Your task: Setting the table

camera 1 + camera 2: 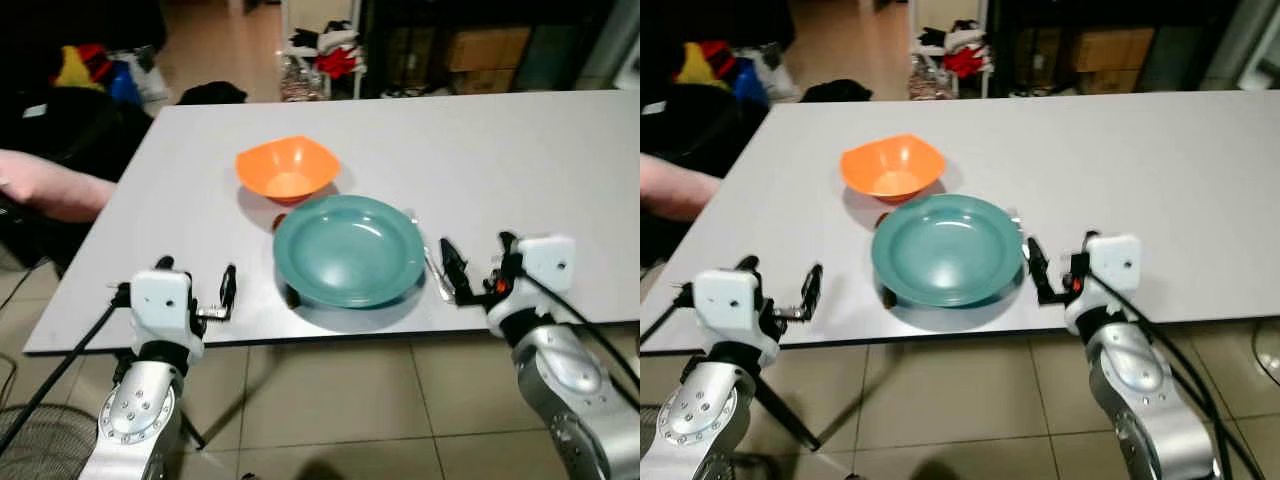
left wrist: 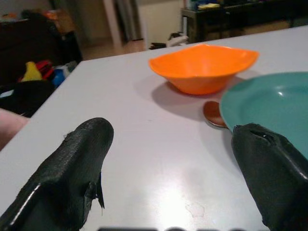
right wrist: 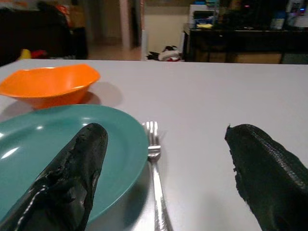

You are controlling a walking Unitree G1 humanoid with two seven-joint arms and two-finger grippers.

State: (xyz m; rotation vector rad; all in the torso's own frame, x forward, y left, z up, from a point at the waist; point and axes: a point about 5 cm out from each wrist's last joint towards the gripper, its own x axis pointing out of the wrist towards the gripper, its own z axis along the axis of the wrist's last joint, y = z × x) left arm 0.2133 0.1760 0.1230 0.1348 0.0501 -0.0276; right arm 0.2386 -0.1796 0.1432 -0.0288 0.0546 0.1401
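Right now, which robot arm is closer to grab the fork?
The right arm, most likely. Its end effector is open right beside the fork, which lies on the table at the teal plate's right edge. The left end effector sits on the plate's other side.

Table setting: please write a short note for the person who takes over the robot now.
Left gripper: open, empty, at the near table edge, left of the green plate.
Right gripper: open, empty, right of the plate, over the fork.
Done: plate near the front edge, fork beside it on its right, orange bowl behind it.
A spoon lies partly under the plate's left rim.
Left: probably free the spoon and place it properly.
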